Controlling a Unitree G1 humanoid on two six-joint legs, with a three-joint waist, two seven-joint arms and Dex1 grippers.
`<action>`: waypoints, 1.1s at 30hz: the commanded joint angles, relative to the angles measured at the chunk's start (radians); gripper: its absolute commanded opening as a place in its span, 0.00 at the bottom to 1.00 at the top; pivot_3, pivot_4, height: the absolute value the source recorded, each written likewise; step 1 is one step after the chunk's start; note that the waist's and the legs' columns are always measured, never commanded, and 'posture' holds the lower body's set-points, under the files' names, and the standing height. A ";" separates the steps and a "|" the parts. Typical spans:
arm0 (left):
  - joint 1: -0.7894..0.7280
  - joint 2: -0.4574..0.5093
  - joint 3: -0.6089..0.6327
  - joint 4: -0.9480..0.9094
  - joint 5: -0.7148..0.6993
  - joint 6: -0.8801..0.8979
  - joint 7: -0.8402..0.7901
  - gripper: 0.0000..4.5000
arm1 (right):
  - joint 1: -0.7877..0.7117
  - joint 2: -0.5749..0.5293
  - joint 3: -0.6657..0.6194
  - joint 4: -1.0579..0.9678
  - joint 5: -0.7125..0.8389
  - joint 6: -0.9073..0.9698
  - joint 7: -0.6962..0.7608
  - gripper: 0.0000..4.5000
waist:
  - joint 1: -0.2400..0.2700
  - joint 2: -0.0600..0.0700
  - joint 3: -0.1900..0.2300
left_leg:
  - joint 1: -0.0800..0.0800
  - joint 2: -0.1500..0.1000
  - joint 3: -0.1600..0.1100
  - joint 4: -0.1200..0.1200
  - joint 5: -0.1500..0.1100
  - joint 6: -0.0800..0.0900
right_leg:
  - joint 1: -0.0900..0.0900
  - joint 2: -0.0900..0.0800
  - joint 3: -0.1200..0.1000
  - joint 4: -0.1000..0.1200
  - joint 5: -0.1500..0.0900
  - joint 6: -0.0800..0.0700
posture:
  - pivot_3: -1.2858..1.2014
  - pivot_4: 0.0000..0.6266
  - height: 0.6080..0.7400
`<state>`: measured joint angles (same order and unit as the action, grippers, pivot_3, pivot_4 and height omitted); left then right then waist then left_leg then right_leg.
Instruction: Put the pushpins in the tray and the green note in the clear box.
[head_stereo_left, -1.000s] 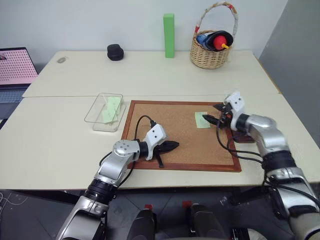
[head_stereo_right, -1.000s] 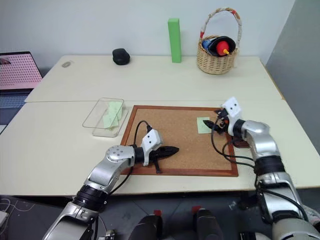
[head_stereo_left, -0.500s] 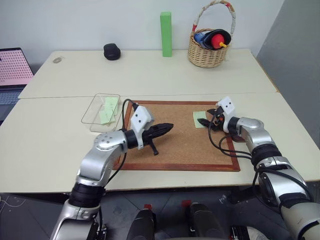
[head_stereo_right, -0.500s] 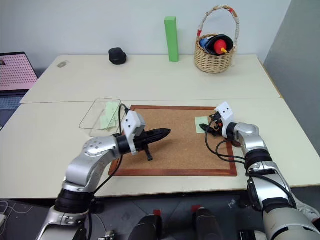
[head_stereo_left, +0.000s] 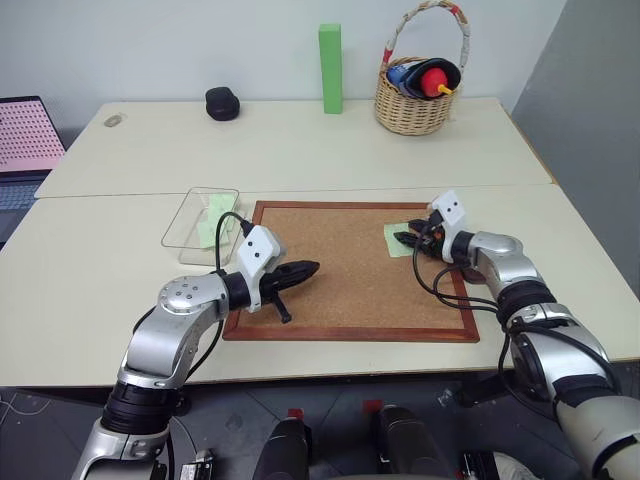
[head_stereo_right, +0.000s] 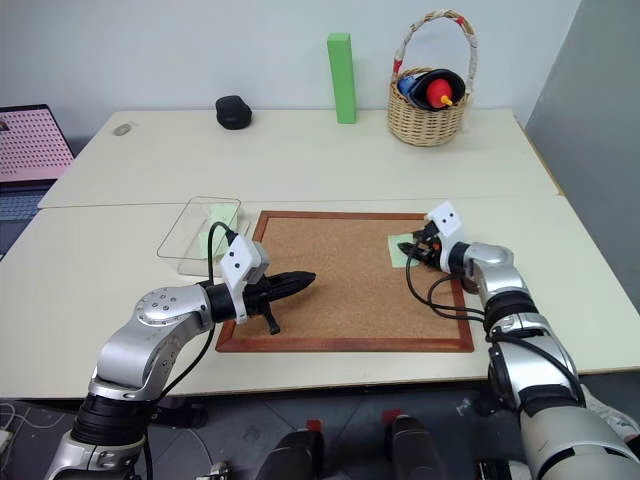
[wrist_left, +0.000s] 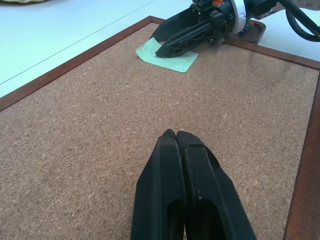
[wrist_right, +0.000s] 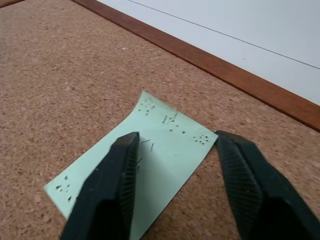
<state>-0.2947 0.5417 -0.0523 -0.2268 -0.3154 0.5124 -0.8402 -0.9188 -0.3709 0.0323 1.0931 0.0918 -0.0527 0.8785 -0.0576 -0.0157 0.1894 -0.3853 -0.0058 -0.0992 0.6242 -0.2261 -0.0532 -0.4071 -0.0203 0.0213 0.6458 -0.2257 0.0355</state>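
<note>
The green note lies flat on the corkboard near its 2 o'clock corner. The right gripper straddles it, jaws apart, a fingertip resting on the paper. The left gripper, jaws pressed together and empty, hovers over the cork at 8 o'clock. The clear box sits off the board's 10 o'clock corner (green paper inside).

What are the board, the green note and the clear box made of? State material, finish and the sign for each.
Board: cork, going by its speckled, grainy matte tan face; the reddish-brown frame looks like smooth stained wood.
Note: thin pale green paper, matte, lying flat with pinholes and small ink marks.
Box: probably clear glossy plastic; the table and green slips inside show through its walls.
</note>
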 joint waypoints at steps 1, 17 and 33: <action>-0.010 0.005 0.016 -0.017 -0.010 -0.025 0.004 0.00 | -0.021 -0.003 -0.010 -0.007 -0.006 -0.017 0.031 0.29 | 0.000 0.000 0.000 | 0.000 0.000 0.000 0.000 0.000 0.000 | 0.000 0.000 0.000 0.000 0.000 0.000 | 0.52 0.24 1.00; -0.066 -0.037 0.026 0.085 -0.015 -0.068 0.026 0.24 | 0.069 -0.069 -0.018 -0.311 0.042 0.033 0.164 0.00 | 0.002 0.000 0.000 | 0.000 0.000 0.000 0.000 0.000 0.000 | 0.000 0.000 0.000 0.000 0.000 0.000 | 0.52 0.24 1.00; -0.239 -0.234 -0.018 0.345 -0.026 -0.140 0.017 0.87 | 0.187 -0.110 -0.026 -0.726 0.124 0.230 0.166 0.00 | 0.009 0.000 0.000 | -0.001 -0.001 0.000 0.001 0.000 0.000 | 0.000 0.000 -0.001 0.000 0.000 0.000 | 0.52 0.24 1.00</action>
<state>-0.4965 0.3231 -0.0594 0.0877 -0.3433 0.4103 -0.8036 -0.7299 -0.4671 0.0240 0.4340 0.1840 0.1588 1.0446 -0.0484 -0.0155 0.1896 -0.3863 -0.0066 -0.0993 0.6251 -0.2261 -0.0533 -0.4071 -0.0208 0.0209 0.6457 -0.2254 0.0360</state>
